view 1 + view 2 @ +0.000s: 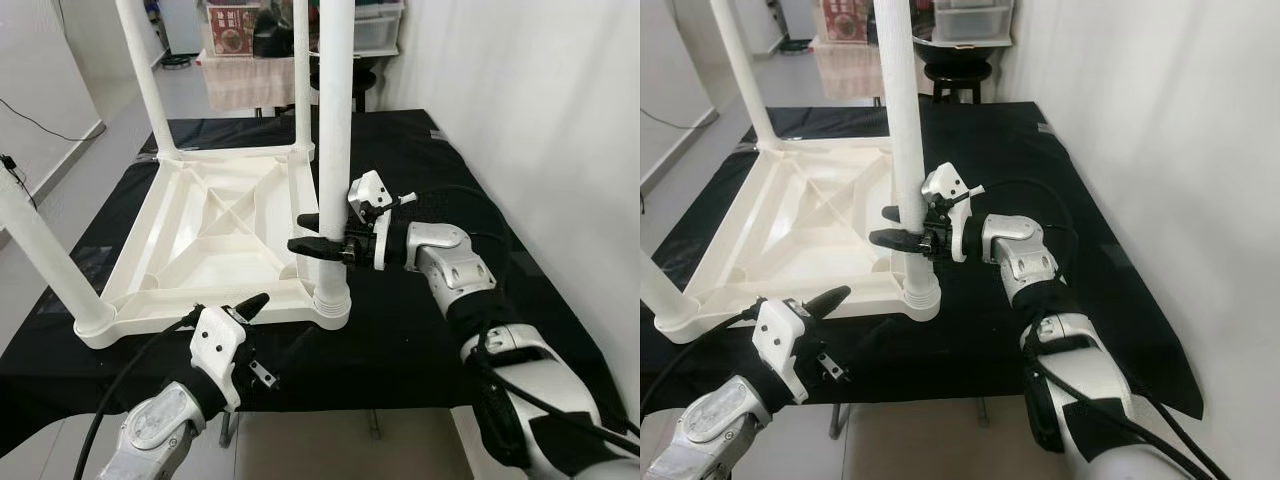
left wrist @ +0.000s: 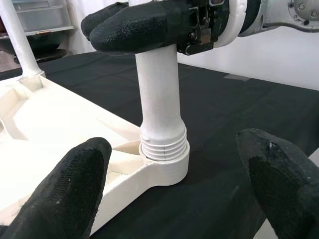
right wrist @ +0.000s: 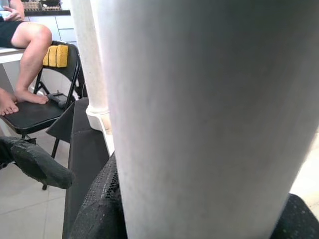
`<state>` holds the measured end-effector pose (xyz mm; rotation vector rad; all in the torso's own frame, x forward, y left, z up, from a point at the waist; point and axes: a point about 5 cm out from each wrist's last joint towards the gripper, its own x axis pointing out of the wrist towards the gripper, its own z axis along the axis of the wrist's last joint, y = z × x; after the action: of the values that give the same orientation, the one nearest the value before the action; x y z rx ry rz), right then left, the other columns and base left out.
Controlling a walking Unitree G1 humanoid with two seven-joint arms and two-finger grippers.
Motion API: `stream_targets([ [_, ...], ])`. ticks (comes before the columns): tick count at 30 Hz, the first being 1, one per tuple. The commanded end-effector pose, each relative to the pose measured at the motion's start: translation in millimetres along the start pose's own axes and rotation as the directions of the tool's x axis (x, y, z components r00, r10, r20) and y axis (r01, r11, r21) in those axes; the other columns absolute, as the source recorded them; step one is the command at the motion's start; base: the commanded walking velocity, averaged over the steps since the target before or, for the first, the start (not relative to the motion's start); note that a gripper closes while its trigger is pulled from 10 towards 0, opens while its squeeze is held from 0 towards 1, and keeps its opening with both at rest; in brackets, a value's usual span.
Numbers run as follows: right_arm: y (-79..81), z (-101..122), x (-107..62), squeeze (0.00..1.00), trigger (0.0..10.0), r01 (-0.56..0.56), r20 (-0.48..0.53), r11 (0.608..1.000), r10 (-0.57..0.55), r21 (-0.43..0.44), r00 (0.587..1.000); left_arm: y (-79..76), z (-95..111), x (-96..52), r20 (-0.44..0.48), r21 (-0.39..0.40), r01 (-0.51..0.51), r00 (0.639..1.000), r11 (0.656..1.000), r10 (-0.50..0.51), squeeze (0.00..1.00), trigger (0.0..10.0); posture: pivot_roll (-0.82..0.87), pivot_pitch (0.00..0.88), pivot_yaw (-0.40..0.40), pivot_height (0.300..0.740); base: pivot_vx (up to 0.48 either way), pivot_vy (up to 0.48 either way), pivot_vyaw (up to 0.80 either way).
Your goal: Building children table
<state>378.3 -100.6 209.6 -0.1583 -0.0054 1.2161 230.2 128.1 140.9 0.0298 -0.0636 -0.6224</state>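
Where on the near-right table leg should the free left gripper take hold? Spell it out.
Probably low on the round shaft of the leg, under the right gripper and above the threaded collar, coming from the robot's left. The left gripper hovers open nearby; that side looks free.

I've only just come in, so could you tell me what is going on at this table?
The robot is assembling a white children's table that lies upside down on a black cloth. Its right tool is shut on the near-right leg, which stands upright in its corner socket. The left tool hovers open by the tabletop's near edge, holding nothing.
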Motion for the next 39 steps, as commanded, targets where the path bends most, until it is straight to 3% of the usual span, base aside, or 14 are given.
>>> stream_targets([
  [1, 0.7, -6.9, -0.8, 0.0, 0.0, 0.028, -0.04, 0.998, -0.03, -0.048, 0.999, 0.8, -1.6, -1.0, 0.0, 0.005, -0.006, 1.0, 1.0, 0.006, 0.0, 10.0, -0.03, 0.021, -0.008, 0.74, 0.0, 0.0, 0.0],
  [7, 13.8, -47.5, -4.4, 0.0, 0.0, 0.306, -0.181, 0.952, -0.305, -0.023, 0.935, 2.1, -1.3, -3.7, 0.006, -0.005, -0.021, 1.0, 1.0, 0.021, 0.0, 10.0, -0.03, 0.035, -0.008, 0.74, 0.0, 0.0, 0.0],
  [8, 13.5, -56.1, -8.0, 0.0, 0.0, 0.618, -0.207, 0.786, -0.606, -0.009, 0.768, 3.3, -1.3, -4.4, 0.006, -0.007, -0.022, 1.0, 1.0, 0.022, 0.0, 10.0, -0.04, 0.042, 0.001, 0.74, 0.0, 0.0, 0.0],
  [9, 35.5, -65.5, -7.4, 0.0, 0.0, 0.695, -0.227, 0.719, -0.682, -0.028, 0.696, 4.8, -0.7, -5.0, 0.007, -0.011, -0.023, 1.0, 1.0, 0.023, 0.0, 10.0, -0.05, 0.054, 0.016, 0.74, 0.0, 0.0, 0.0],
  [11, 51.2, -69.3, -8.6, 0.0, 0.0, 0.738, -0.23, 0.674, -0.724, -0.037, 0.65, 6.1, -0.4, -5.3, 0.009, -0.014, -0.024, 1.0, 1.0, 0.024, 0.0, 10.0, -0.05, 0.055, 0.021, 0.74, 0.0, 0.0, 0.0],
  [13, 58.1, -73.0, -1.2, 0.0, 0.0, 0.706, -0.237, 0.708, -0.692, -0.032, 0.683, 7.7, -1.5, -5.5, 0.008, -0.023, -0.024, 1.0, 0.999, 0.024, 0.0, 10.0, -0.08, 0.038, 0.038, 0.74, 0.0, 0.0, 0.0],
  [21, 48.5, -69.5, 15.2, 0.0, 0.0, 0.69, -0.232, 0.724, -0.67, 0.004, 0.705, 8.0, -1.1, -3.2, 0.008, -0.014, -0.03, 1.0, 0.999, 0.03, 0.0, 10.0, -0.05, 0.045, 0.029, 0.74, 0.0, 0.0, 0.0],
  [22, 48.7, -65.8, 18.3, 0.09, 10.0, 0.662, -0.21, 0.75, -0.646, 0.007, 0.734, 8.3, -1.1, -3.0, 0.008, -0.017, -0.028, 1.0, 0.999, 0.028, 0.0, 10.0, -0.05, 0.042, 0.029, 0.74, 0.0, 0.0, 0.0],
  [24, 49.7, -62.5, 20.2, 0.09, 10.0, 0.644, -0.196, 0.765, -0.63, 0.007, 0.751, 8.6, -1.1, -2.9, 0.008, -0.019, -0.026, 1.0, 0.999, 0.026, 0.0, 10.0, -0.05, 0.042, 0.029, 0.74, 0.0, 0.0, 0.0],
  [25, 47.7, -54.2, 24.9, 1.0, 10.0, 0.594, -0.15, 0.804, -0.584, 0.029, 0.798, 8.4, -1.1, -2.2, 0.008, -0.023, -0.021, 1.0, 1.0, 0.021, 0.0, 10.0, -0.05, 0.042, 0.029, 0.74, 0.0, 0.0, 0.0],
  [30, 42.8, -15.8, 31.1, 1.0, 10.0, 0.44, 0.02, 0.898, -0.44, 0.008, 0.898, 8.2, -1.4, 0.7, 0.009, -0.032, -0.013, 1.0, 0.999, 0.013, 0.0, 10.0, -0.05, 0.037, 0.022, 0.74, 0.0, 0.0, 0.0],
  [31, 37.8, -10.1, 29.8, 0.69, 10.0, 0.313, 0.026, 0.949, -0.313, -0.028, 0.949, 8.2, -1.5, 2.0, 0.012, -0.033, -0.014, 1.0, 0.999, 0.014, 0.0, 10.0, -0.05, 0.034, 0.017, 0.74, 0.0, 0.0, 0.0],
  [32, 35.9, -8.3, 27.9, 0.0, 10.0, 0.238, 0.008, 0.967, -0.239, -0.087, 0.971, 8.0, -1.5, 2.7, 0.013, -0.032, -0.015, 1.0, 0.999, 0.015, 0.0, 10.0, -0.04, 0.032, 0.011, 0.74, 0.0, 0.0, 0.0],
  [39, 25.4, -11.4, 19.6, 0.0, 10.0, -0.003, -0.11, 0.988, -0.014, -0.156, 0.994, 7.2, -1.7, 4.9, 0.018, -0.031, -0.017, 1.0, 0.999, 0.017, 0.0, 10.0, -0.04, 0.028, 0.0, 0.74, 0.0, 0.0, 0.0],
])
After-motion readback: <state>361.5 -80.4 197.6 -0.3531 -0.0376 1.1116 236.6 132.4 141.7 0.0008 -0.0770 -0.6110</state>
